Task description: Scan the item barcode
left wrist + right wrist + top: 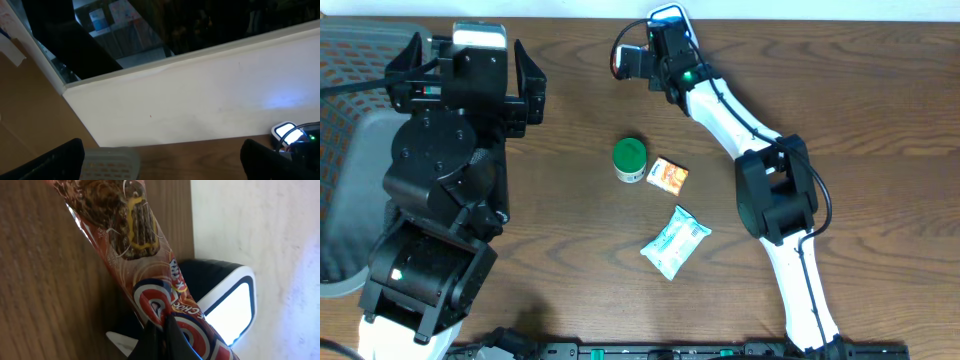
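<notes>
Brown wood table, white wall behind. Right gripper clamped on chocolate wrapper at far edge; long axis crosses scanner, lit window beside held end, I judge. Left gripper spread, farther off.

Your left arm is sitting folded over its base, its tool pointing forward and gaping wide. Your right arm is stretching forward, bending leftward at the elbow, its tool clamping tight on a wrapper, fingers pressing together.
</notes>
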Robot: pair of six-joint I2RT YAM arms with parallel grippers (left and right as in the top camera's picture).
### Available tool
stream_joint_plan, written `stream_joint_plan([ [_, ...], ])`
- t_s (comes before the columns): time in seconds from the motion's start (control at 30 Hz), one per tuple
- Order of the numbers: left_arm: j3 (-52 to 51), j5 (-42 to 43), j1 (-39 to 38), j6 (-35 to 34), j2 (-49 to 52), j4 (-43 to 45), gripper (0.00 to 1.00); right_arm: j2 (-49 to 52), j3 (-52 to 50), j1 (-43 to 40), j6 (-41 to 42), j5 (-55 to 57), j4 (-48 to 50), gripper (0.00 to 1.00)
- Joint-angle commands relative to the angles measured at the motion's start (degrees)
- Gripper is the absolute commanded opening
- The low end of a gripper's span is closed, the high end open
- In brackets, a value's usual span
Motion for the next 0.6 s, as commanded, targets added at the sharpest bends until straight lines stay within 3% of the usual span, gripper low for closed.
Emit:
stream_joint_plan([
  [0.0,0.9,-0.3,0.2,0.5,-0.3,0.1,1.00,-0.9,1.9,-1.1,1.8,2.6,-1.5,0.01],
  [0.33,0.9,-0.3,0.2,0.5,-0.3,0.1,1.00,-9.0,1.9,-1.0,8.9,2.2,-14.4,0.01],
  [0.57,0.9,-0.3,0.2,0.6,-0.3,0.1,1.00,-15.6,1.9,-2.9,25.5,-1.6,-21.2,0.01],
])
